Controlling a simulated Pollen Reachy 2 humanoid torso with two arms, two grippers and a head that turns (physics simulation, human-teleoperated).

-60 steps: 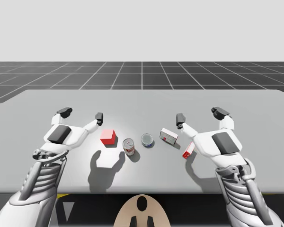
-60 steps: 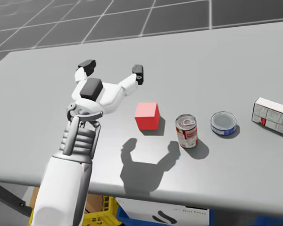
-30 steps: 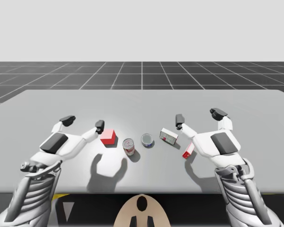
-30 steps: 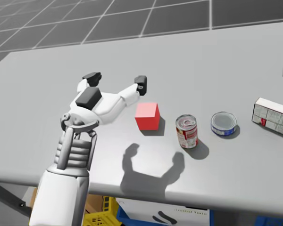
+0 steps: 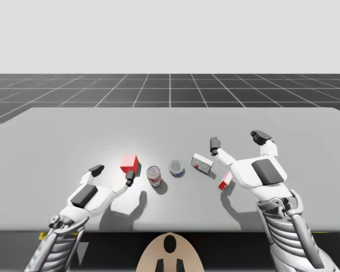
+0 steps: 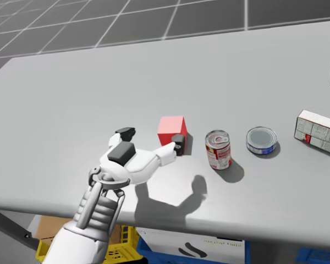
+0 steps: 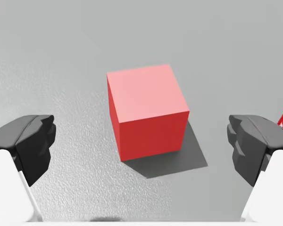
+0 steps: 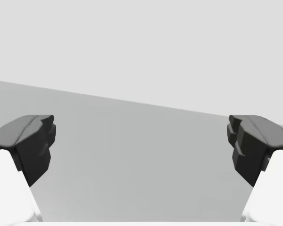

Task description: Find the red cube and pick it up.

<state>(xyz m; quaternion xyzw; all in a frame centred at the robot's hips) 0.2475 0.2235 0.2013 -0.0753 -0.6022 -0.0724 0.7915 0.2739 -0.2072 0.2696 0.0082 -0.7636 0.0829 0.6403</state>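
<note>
My left gripper (image 5: 113,173) is down low over the table (image 5: 56,141), fingers spread wide, and the red cube (image 7: 146,110) sits just ahead of them, untouched, beside a red can (image 5: 154,175). My right gripper (image 5: 237,140) hangs wide open too.

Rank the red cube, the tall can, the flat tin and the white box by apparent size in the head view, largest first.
1. white box
2. red cube and tall can: too alike to rank
3. flat tin
</note>
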